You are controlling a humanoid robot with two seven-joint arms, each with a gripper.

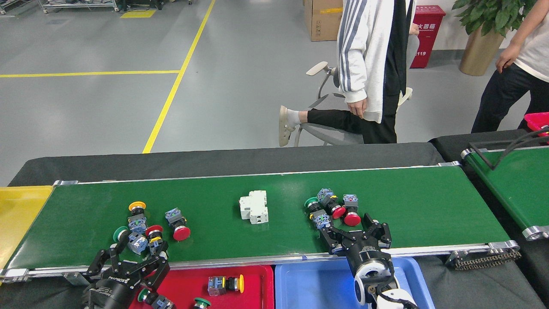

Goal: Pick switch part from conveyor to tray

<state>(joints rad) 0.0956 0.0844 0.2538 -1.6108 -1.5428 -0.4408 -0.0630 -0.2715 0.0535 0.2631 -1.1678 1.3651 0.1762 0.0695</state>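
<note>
Down at the near rail of the conveyor (257, 240), the right tool (356, 234) stood spread wide and empty, its fingers just short of a cluster of switch parts (330, 208) lying on the belt. Left of it, the left tool (128, 262) was also spread wide at the rail, close to another group of switches (146, 227). A white breaker (254, 207) lay mid-belt. Below the rail sat a red tray (248, 296) holding a few switches and a blue tray (317, 287).
</note>
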